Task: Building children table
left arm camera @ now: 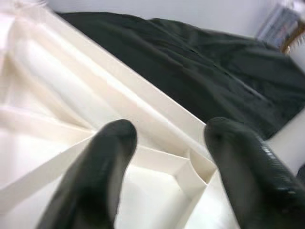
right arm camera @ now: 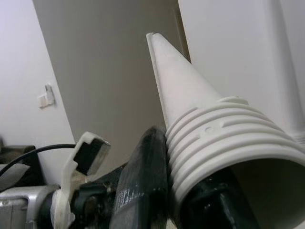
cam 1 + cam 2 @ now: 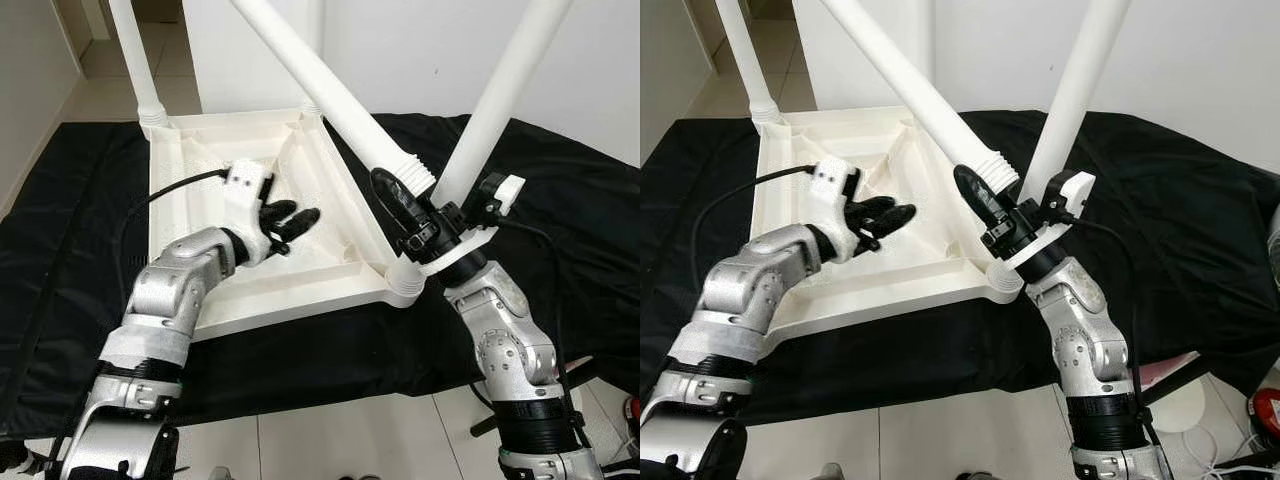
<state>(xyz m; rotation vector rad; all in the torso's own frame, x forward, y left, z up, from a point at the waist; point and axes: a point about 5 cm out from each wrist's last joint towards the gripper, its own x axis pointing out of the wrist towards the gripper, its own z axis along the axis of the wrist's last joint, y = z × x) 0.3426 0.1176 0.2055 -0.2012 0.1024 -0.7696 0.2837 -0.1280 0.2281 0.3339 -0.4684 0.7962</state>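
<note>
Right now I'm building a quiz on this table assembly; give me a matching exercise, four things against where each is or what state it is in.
Things:
1. left pincer
2. right pincer
3. upturned white plastic tabletop
4. loose white ribbed-end plastic leg

States:
A. lying on the black cloth
B. held tilted, threaded end down
C. open above the tabletop's ribbed underside
D. shut on the leg's ribbed end

Pairs: 1-C, 2-D, 3-A, 4-B

a black cloth (image 3: 560, 200) is spread over a table above a pale tiled floor (image 3: 330, 440). white walls (image 3: 1200, 60) are seen behind, with a tiled passage (image 3: 110, 70) at far left. a wall switch (image 2: 46, 95) is seen on a grey wall.
</note>
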